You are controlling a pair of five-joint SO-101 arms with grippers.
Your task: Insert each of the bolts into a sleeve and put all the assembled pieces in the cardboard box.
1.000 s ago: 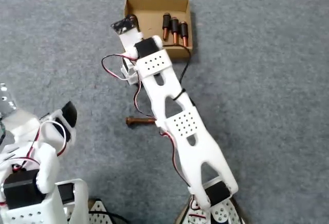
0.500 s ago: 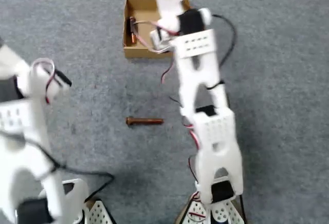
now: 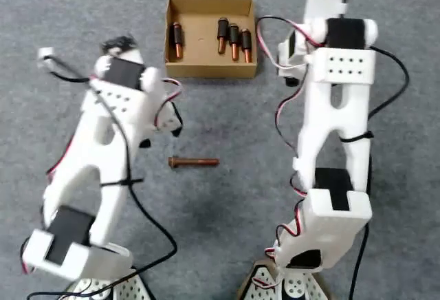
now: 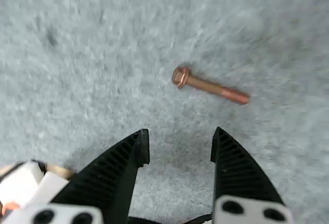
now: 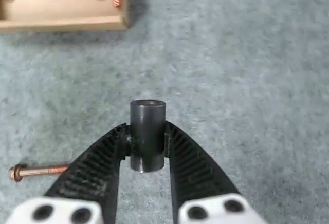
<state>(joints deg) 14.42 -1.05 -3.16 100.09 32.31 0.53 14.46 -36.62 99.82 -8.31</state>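
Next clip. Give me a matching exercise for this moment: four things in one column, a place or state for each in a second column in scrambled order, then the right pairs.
Things
1. loose bolt
2. black sleeve
3. cardboard box
4. left gripper

Places or states
A. holds four assembled pieces
B. open, above the grey table
C. lying flat on the grey table, touching nothing
D. clamped in the right gripper

Pairs: 1-C, 2-D, 3-A, 4-B

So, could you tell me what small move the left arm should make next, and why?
Probably lower the open left gripper onto the loose bolt and close on its shank: the bolt lies bare on the carpet, while the right gripper holds a black sleeve ready.
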